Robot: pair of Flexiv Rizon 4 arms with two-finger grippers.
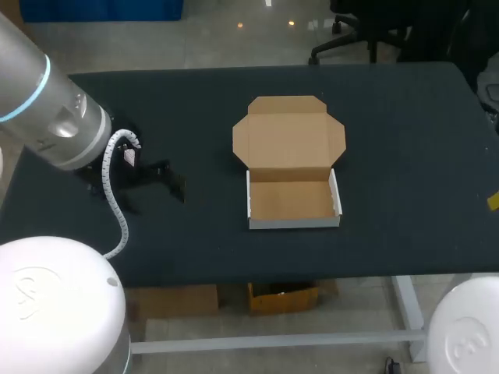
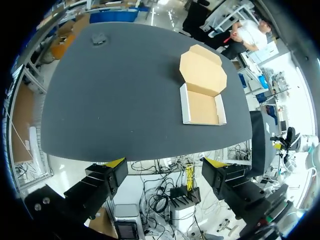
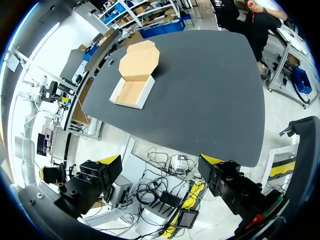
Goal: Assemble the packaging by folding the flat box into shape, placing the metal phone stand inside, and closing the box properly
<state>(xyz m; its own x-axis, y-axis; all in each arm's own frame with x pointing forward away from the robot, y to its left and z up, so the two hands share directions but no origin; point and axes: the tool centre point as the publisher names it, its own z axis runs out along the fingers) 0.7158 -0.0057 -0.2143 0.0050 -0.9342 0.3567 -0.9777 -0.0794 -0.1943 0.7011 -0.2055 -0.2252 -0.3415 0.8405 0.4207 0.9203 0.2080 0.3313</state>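
Observation:
The cardboard box [image 1: 292, 201] stands folded in the middle of the black table, its white-sided tray empty and its lid [image 1: 288, 136] lying flat behind it. It also shows in both wrist views as the box [image 2: 202, 107] and the box [image 3: 132, 92]. A small dark object, apparently the phone stand [image 2: 98, 39], sits near the table's far left corner; my left arm hides it in the head view. My left gripper [image 2: 165, 170] hangs open and empty, high off the table's front left. My right gripper [image 3: 161, 165] is open and empty too, high off the right side.
My left arm [image 1: 54, 109] with its white coiled cable [image 1: 117, 195] hangs over the left part of the table [image 1: 405, 156]. Bare black tabletop surrounds the box on every side.

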